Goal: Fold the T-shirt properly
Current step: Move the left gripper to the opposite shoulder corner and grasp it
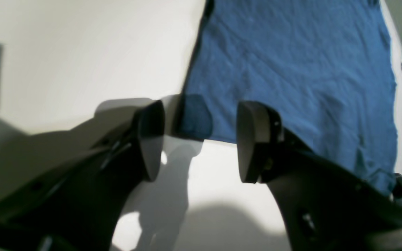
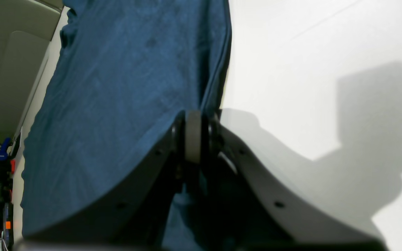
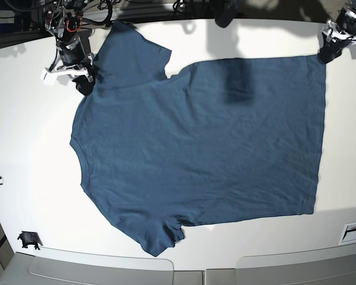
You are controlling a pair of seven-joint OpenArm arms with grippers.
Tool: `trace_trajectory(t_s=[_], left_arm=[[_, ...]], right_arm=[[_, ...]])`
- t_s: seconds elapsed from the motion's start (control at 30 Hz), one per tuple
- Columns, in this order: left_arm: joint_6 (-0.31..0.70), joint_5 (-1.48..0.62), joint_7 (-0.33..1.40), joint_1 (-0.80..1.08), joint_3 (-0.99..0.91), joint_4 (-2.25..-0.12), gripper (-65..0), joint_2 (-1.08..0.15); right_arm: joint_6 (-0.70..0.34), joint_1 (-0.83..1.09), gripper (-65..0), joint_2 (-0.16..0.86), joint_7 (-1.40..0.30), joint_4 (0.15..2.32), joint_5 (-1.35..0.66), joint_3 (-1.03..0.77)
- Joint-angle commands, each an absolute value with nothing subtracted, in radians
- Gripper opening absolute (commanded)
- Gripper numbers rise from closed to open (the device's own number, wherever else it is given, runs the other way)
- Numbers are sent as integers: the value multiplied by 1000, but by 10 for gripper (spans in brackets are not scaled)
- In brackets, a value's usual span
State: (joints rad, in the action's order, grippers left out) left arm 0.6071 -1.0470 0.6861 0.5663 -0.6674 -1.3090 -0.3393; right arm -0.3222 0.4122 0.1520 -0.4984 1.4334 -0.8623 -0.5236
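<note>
Left gripper (image 1: 201, 139): fingers (image 1: 255, 139) spread wide, nothing between them. It hangs over the hem corner of the shirt (image 1: 291, 69), one pad over bare table (image 1: 65, 52), the other over cloth. Can't tell if the pads touch the fabric.

Right gripper (image 2: 193, 137): fingers (image 2: 193, 134) pressed together, pinching the shirt edge; dark blue cloth runs up from the tips and bunches below them.

Base view: the shirt (image 3: 202, 148) lies spread flat on the white table (image 3: 29, 148), neck toward the view's left, hem toward the right, both short sleeves out, light wrinkles. Right gripper (image 3: 83, 83) sits at the far sleeve/shoulder corner, left gripper (image 3: 331, 52) at the far hem corner.

Small black clip (image 3: 28, 239) near the table's front-left edge, well apart from the shirt.
</note>
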Motion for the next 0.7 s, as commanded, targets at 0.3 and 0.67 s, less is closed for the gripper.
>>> trace_trajectory(t_s=[0.3, 0.67], left_arm=[[583, -1106, 842, 576, -664, -1309, -345, -324], [584, -1120, 836, 542, -665, -1309, -508, -324]], right_arm=[[-345, 413, -650, 160, -498, 1439, -867, -526], [-345, 414, -650, 160, -498, 1439, -867, -526]])
